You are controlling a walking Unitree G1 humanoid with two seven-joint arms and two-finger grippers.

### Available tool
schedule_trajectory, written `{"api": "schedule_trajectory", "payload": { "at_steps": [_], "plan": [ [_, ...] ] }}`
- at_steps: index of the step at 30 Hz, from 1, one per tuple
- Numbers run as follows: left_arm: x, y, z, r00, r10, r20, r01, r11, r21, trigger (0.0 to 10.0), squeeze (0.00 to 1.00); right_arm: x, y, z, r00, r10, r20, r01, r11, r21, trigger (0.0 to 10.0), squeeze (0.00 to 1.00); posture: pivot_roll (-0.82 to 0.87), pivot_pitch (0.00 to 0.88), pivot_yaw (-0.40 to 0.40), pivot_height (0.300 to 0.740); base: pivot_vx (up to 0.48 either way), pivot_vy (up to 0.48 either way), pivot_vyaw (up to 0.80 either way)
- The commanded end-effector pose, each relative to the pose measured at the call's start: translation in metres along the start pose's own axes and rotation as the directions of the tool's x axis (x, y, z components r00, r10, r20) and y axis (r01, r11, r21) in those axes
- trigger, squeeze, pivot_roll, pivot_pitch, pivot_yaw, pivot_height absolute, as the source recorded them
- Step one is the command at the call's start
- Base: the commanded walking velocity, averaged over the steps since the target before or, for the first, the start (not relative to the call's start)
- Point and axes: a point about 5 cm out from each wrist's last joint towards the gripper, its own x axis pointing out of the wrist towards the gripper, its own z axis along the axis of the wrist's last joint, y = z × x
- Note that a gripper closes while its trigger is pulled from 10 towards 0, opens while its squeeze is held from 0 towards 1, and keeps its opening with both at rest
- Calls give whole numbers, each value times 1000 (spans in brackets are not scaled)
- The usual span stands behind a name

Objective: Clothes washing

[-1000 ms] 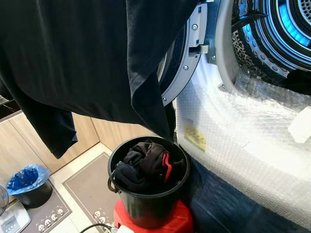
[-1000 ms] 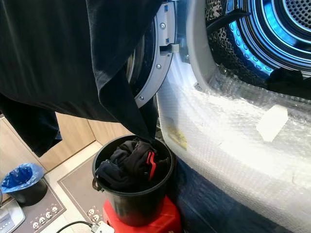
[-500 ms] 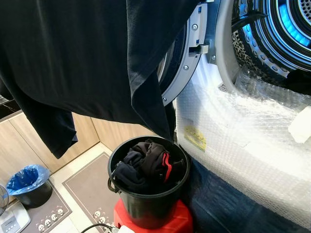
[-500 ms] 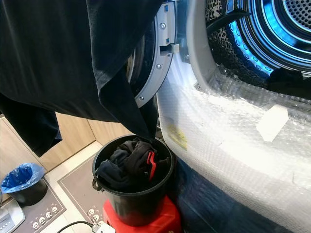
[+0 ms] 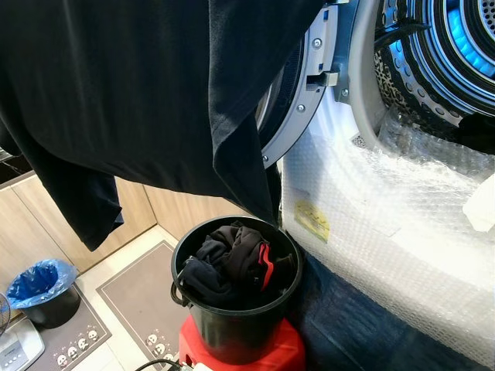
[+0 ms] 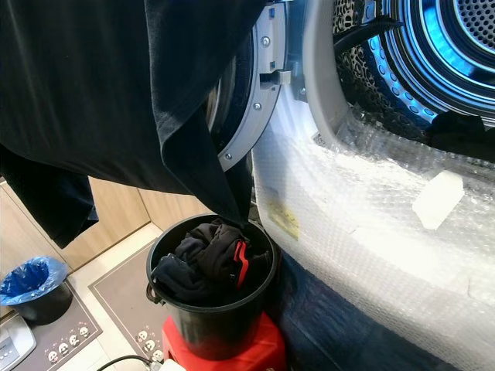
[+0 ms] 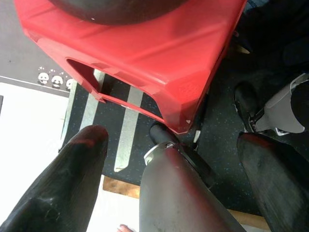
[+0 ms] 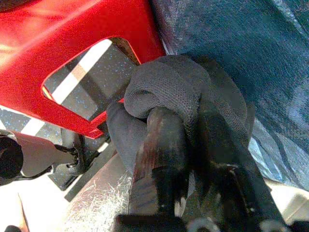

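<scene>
Black cloth (image 5: 139, 85) hangs across the upper left, its tip above a black bucket (image 5: 236, 325) of dark clothes (image 5: 232, 263) on a red stool (image 5: 271, 352), left of the bubble-wrapped washer (image 5: 387, 224). Right gripper (image 8: 186, 140) clamps a dark knit garment (image 8: 169, 84); left gripper (image 7: 174, 145) stands wide apart.

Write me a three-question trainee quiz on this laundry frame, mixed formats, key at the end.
1. True or false: the black bucket stands on a red stool.
2. What does the right gripper hold? A) a blue bag B) a dark knit cloth C) a white block
3. Fill in: the washer front is covered in ____ wrap.

Key: 1 true. 2 B; the right wrist view shows the fingers closed on the cloth. 3 bubble.
</scene>
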Motion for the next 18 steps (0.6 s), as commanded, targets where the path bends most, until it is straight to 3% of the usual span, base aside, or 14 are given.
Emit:
{"api": "schedule_trajectory", "payload": {
  "at_steps": [1,18],
  "plan": [
    [-1,1,-6,1000,-4,-26,5,1000,21,10000,0,-1,3,-4,1000,5,-15,-5,1000,2,10000,0,-123,0,43,740,0,0,0],
    [-1,1,-6,1000,-4,-26,5,1000,21,10000,0,-1,3,-4,1000,5,-15,-5,1000,2,10000,0,-123,0,43,740,0,0,0]
  ]
}}
